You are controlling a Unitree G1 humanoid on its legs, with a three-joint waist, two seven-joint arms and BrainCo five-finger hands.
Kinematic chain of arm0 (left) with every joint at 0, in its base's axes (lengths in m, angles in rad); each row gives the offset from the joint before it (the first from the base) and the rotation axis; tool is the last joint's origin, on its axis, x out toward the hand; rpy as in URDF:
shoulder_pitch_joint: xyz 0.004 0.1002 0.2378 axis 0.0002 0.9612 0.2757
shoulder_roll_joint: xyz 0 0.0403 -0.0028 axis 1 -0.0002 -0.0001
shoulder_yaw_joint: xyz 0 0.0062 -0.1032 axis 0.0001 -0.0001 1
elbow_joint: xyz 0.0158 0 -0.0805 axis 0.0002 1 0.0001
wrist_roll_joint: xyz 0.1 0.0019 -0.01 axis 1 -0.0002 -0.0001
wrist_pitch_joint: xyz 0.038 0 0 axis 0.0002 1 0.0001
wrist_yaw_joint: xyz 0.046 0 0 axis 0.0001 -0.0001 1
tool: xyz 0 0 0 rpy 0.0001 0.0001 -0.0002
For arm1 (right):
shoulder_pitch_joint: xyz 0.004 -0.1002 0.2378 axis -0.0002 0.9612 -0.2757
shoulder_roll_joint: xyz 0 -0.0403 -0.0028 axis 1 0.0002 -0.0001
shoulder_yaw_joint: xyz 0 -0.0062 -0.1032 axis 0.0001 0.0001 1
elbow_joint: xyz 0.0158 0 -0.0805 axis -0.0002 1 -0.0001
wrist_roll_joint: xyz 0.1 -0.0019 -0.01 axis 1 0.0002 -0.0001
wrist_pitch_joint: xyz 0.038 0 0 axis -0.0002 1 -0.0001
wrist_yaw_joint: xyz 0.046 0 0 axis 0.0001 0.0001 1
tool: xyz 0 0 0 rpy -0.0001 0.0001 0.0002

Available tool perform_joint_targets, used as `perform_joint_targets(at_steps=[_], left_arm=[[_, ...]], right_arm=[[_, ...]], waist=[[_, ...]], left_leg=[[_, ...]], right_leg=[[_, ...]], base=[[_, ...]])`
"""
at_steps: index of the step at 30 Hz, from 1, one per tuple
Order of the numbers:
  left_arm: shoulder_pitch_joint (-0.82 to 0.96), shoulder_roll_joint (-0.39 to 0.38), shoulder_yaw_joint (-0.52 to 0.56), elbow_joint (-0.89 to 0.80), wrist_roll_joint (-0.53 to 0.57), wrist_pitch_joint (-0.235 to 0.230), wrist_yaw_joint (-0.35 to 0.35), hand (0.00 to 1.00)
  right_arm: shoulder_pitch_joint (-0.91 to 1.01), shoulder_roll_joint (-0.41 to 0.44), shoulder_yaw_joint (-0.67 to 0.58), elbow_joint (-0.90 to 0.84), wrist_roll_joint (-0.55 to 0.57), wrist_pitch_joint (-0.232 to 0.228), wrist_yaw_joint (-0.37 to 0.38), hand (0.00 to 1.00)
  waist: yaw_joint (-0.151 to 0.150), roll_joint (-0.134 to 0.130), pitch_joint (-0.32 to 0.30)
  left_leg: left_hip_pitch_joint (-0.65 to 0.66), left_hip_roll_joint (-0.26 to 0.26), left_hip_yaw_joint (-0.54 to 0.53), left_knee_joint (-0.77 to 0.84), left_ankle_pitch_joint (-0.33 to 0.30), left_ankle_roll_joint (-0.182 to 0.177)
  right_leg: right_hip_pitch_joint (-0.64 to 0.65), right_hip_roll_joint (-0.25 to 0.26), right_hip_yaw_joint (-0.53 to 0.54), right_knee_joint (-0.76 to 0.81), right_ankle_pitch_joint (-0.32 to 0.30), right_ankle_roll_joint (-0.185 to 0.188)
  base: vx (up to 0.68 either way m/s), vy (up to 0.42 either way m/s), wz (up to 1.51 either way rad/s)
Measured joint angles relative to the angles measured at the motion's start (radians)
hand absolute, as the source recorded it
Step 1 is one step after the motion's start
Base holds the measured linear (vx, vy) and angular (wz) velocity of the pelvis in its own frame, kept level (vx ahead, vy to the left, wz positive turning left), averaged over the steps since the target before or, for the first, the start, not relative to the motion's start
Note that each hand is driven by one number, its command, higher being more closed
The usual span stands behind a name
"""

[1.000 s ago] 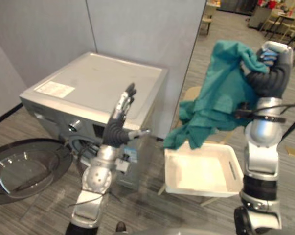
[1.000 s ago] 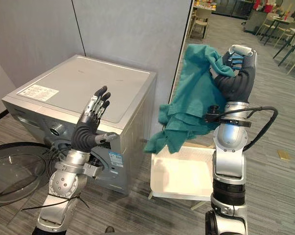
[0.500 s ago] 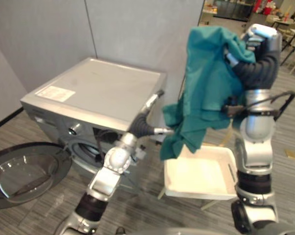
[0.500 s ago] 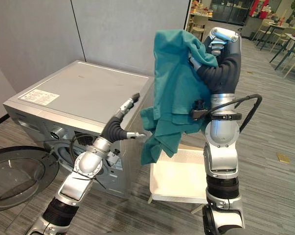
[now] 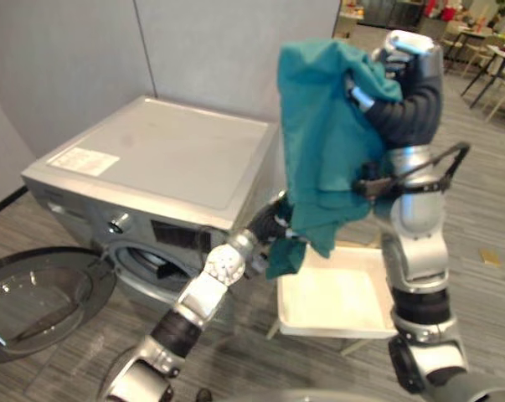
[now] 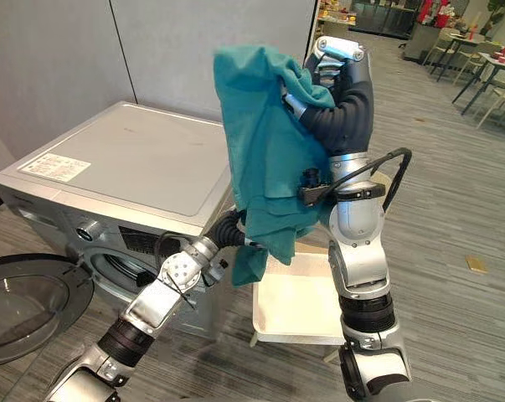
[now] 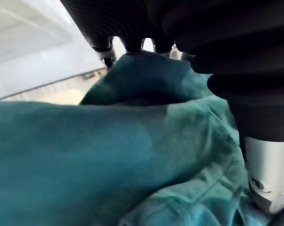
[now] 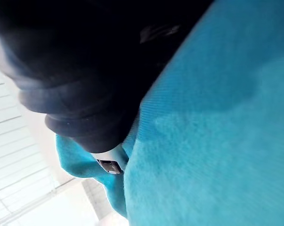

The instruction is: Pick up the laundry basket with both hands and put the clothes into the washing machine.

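At far left the door (image 5: 43, 293) stands open, baring the drum mouth (image 5: 156, 264) low on the washing machine (image 5: 160, 159). Our left hand (image 5: 275, 224) is buried in the teal garment's (image 5: 319, 151) lower hem; whether it grips, we cannot tell. The garment hangs lengthwise from our raised right hand (image 5: 407, 75), which is curled round its top, over the white laundry basket (image 5: 332, 293). We judge the drum lies down-left, nearer the left hand.
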Motion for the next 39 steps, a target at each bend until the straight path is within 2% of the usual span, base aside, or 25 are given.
perform_joint_targets(at_steps=[5, 9, 10, 15, 22, 27, 34, 35, 39], left_arm=[[-0.001, -0.008, -0.034, 0.033, -0.116, 0.0, 0.024, 0.0], [-0.02, -0.009, -0.044, 0.034, -0.16, -0.001, 0.059, 0.0], [-0.039, -0.009, -0.044, 0.034, -0.175, -0.001, 0.066, 1.0], [-0.078, -0.009, -0.044, 0.033, -0.175, -0.023, 0.104, 1.0], [-0.078, -0.01, -0.041, 0.032, -0.175, -0.028, 0.139, 1.0], [-0.078, -0.013, -0.038, 0.029, -0.174, -0.029, 0.158, 1.0], [-0.073, -0.032, 0.018, -0.01, -0.171, -0.029, 0.199, 1.0], [-0.073, -0.035, 0.027, -0.016, -0.17, -0.031, 0.203, 1.0], [-0.063, -0.043, 0.068, -0.019, -0.165, -0.031, 0.22, 1.0]], right_arm=[[0.0, 0.029, 0.047, 0.024, 0.062, 0.0, 0.019, 1.0], [0.0, 0.044, 0.077, 0.054, 0.097, 0.0, 0.023, 1.0], [0.0, 0.045, 0.088, 0.057, 0.098, 0.0, 0.023, 1.0], [0.0, 0.08, 0.128, 0.062, 0.1, 0.0, 0.021, 1.0], [0.001, 0.12, 0.183, 0.118, 0.101, -0.009, 0.022, 1.0], [0.042, 0.121, 0.201, 0.119, 0.106, -0.018, 0.022, 1.0], [0.08, 0.12, 0.201, 0.119, 0.105, -0.02, 0.017, 1.0], [0.083, 0.12, 0.201, 0.12, 0.105, -0.02, 0.016, 0.0], [0.118, 0.121, 0.201, 0.121, 0.104, -0.02, 0.015, 0.0]], waist=[[0.0, 0.002, -0.013], [0.0, 0.001, -0.017], [0.0, 0.001, -0.017], [-0.002, 0.001, -0.018], [-0.02, 0.001, -0.018], [-0.019, 0.001, -0.018], [-0.02, 0.001, -0.017], [-0.02, 0.001, -0.017], [-0.02, 0.001, -0.017]], left_leg=[[0.0, 0.0, 0.0, 0.0, 0.0, 0.0], [0.0, 0.0, 0.0, 0.0, 0.0, 0.0], [0.0, 0.0, 0.0, 0.0, 0.0, 0.0], [0.003, 0.0, 0.001, 0.0, 0.001, 0.0], [0.005, 0.0, 0.006, 0.0, 0.0, 0.0], [0.008, 0.0, 0.012, 0.0, 0.0, 0.0], [0.008, 0.001, 0.022, 0.0, 0.0, 0.0], [0.008, 0.001, 0.022, 0.0, 0.0, 0.0], [0.008, 0.002, 0.022, 0.0, -0.001, -0.001]], right_leg=[[0.0, 0.0, 0.0, 0.0, 0.0, 0.0], [0.0, 0.0, 0.0, 0.001, 0.001, 0.0], [0.0, 0.0, 0.0, 0.001, 0.0, 0.0], [0.0, -0.001, 0.002, 0.003, 0.0, 0.0], [-0.001, 0.0, 0.007, 0.003, 0.0, 0.0], [-0.001, 0.0, 0.012, 0.003, 0.001, -0.001], [-0.01, 0.0, 0.023, 0.006, 0.001, -0.001], [-0.01, 0.0, 0.023, 0.007, 0.001, -0.001], [-0.01, 0.0, 0.023, 0.007, 0.001, -0.001]], base=[[0.0, 0.0, 0.0], [0.0, 0.0, 0.0], [0.0, 0.0, 0.0], [0.0, 0.0, 0.0], [0.0, 0.0, 0.0], [0.0, 0.0, -0.02], [0.0, 0.0, -0.04], [0.0, 0.0, 0.0], [0.0, 0.0, 0.0]])
